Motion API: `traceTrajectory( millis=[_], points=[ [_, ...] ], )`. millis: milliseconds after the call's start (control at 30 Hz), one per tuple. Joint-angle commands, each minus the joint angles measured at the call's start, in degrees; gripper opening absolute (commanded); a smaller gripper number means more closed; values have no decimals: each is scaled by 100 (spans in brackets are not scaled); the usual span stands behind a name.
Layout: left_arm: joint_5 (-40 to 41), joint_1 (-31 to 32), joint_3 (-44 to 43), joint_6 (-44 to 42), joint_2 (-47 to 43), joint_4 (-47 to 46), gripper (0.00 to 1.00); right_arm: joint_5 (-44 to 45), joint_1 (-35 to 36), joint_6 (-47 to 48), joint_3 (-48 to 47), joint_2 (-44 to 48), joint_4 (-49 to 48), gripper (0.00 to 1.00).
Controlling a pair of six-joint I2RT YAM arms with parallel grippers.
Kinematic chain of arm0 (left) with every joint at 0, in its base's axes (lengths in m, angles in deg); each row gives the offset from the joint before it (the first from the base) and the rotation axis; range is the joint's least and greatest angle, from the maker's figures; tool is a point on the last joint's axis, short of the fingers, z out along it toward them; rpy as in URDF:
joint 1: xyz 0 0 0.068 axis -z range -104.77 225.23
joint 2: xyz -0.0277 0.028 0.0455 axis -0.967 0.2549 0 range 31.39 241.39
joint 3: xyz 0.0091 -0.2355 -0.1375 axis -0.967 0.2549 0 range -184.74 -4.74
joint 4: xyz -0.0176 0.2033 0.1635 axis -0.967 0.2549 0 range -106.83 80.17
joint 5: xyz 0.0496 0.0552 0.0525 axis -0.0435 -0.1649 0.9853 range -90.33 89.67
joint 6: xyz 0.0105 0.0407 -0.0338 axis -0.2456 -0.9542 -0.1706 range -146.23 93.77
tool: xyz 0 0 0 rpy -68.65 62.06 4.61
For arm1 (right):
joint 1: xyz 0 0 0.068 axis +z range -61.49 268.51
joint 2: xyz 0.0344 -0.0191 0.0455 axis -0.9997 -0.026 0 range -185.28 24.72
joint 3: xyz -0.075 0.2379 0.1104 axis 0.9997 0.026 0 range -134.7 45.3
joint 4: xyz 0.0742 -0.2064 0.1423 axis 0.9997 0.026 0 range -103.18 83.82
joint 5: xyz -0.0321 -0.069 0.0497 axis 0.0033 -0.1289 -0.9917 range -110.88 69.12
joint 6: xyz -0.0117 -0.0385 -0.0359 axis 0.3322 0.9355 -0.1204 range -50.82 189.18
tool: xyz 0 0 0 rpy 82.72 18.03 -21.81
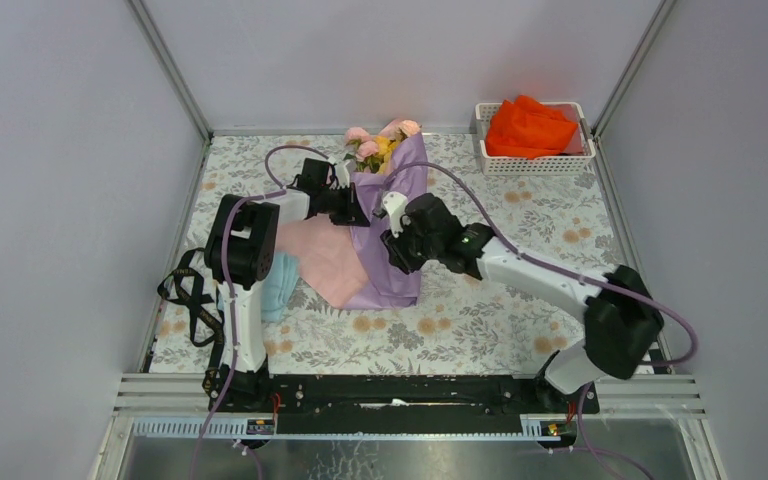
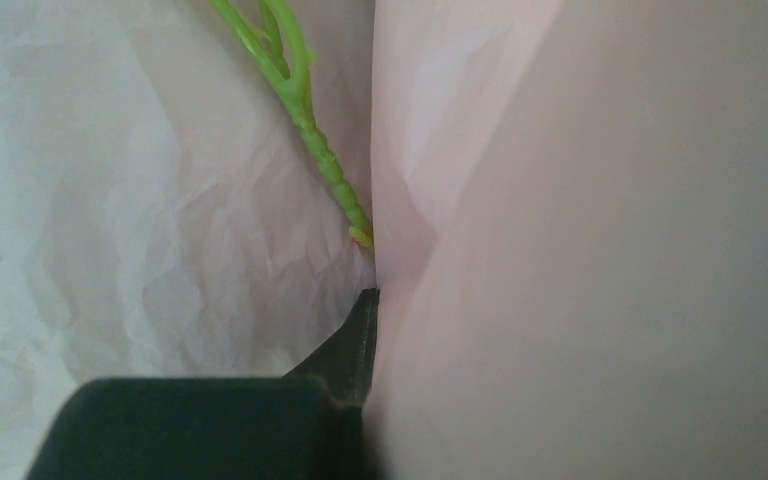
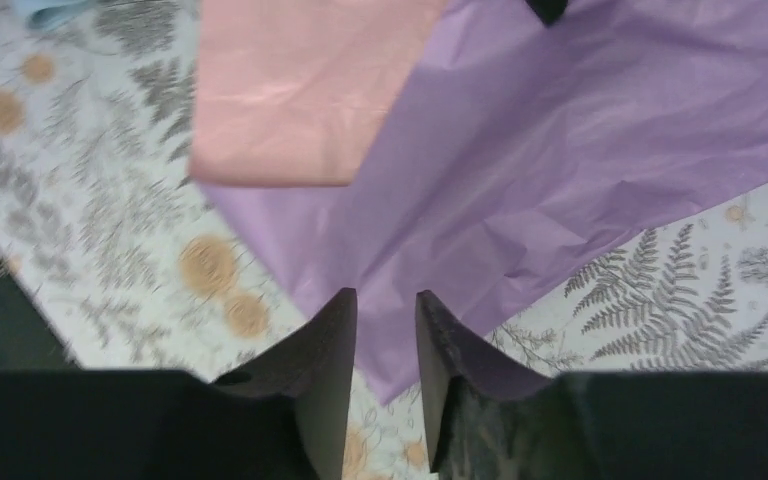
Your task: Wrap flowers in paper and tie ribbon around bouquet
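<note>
A table [image 1: 520, 330] covered in a pale cloth printed with grey ferns and orange blooms is enclosed by plain grey-lilac walls [image 1: 60, 200], with metal posts rising at the two far corners; a black rail carrying both arm bases is fixed along the near edge. A white slatted basket [image 1: 535, 165] is set in the far right corner, and an orange cloth [image 1: 530, 128] is heaped in it. A light blue cloth [image 1: 278, 285] is seen near the left edge, just beside the left arm, and the ribbon [image 1: 192, 300] is left in loose black loops at that same edge.

The paper [image 1: 400, 270] is spread about the middle of the table, lilac face outward, with a pale pink flap turned out on its left side; the flowers [image 1: 378, 145] are held within its far end, their pink and yellow heads pointed at the far edge. The left gripper [image 1: 350, 207] is closed tight on a fold of the paper beside the heads; in the left wrist view pink paper is pressed against one dark finger [image 2: 360, 335], and a green stem [image 2: 305, 120] is seen just above it. The right gripper [image 3: 385, 300] is held over the near corner of the lilac sheet; its jaws are parted narrowly, and nothing is gripped between them.
</note>
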Motion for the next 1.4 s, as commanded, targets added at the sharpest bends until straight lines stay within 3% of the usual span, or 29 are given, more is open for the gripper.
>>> traceTrajectory(
  millis=[0, 200, 467, 600, 700, 800, 967, 1100, 1133, 1233, 1267, 1300, 1367],
  points=[
    [189, -35, 155, -3, -12, -51, 0, -317, -302, -1146, -158, -1163, -577, 30],
    [282, -140, 50, -146, -66, 114, 0, 534, -391, -1761, 758, -1510, -801, 13],
    [293, -254, -159, -217, -42, 196, 0, -109, -390, -2681, 2329, -454, -698, 10],
    [-5, -254, 33, -212, -53, 257, 0, -580, -656, -2649, 2160, 306, -300, 19],
    [-184, -246, 182, -235, -105, 257, 0, -1213, -1293, -2659, 1783, 309, -529, 49],
    [-221, -246, 229, -313, -143, 320, 0, -1652, -1832, -2750, 1290, -276, -785, 68],
    [-384, -245, 243, -249, -111, 358, 0, -2163, -2170, -3062, 954, -1357, -1548, 72],
    [-402, -245, 281, -278, -146, 413, 0, -2678, -2176, -3225, 923, -2103, -2076, 61],
    [-406, -245, 310, -278, -172, 412, 0, -2751, -2180, -3289, 973, -2177, -2179, 53],
    [-431, -246, 427, -286, -255, 404, 0, -2793, -2214, -3539, 1376, -2064, -2558, 13],
    [-431, -246, 470, -282, -291, 403, 0, -2728, -2215, -3589, 1583, -1917, -2623, 5],
    [-439, -245, 505, -277, -331, 402, 0, -2633, -2216, -3639, 1787, -1760, -2655, 0],
    [-463, -246, 598, -246, -419, 437, 0, -2500, -2216, -3827, 2321, -1450, -2733, 0]
  ],
)
